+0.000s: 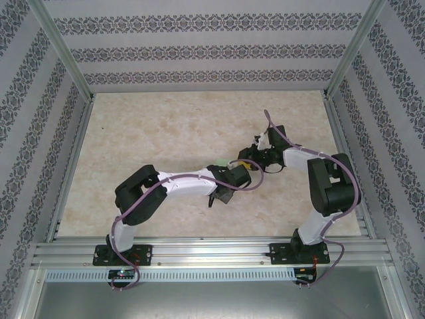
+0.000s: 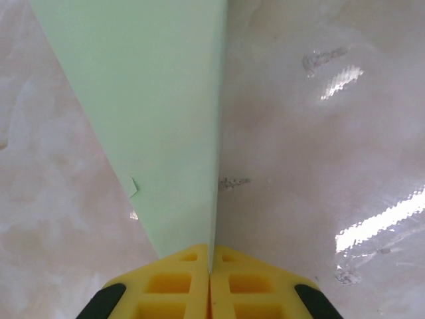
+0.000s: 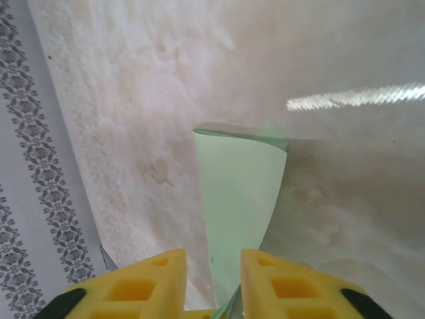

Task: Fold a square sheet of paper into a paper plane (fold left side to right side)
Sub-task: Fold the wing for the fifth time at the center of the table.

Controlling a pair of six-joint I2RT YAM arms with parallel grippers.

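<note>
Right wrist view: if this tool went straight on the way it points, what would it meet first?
Likely the pale mint-green folded paper sheet between the parted fingers of the right tool; depth is unclear.

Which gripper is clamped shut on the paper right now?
The left gripper: its yellow fingers meet on the paper edge. The right gripper has a gap between its fingers, with the paper in it.

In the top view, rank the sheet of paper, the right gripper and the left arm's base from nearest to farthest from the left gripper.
From the left gripper:
1. sheet of paper: pinched in that gripper, mid-table.
2. right gripper: just to its right, open around the same paper.
3. left arm's base: well away, at the table's near left edge.
</note>
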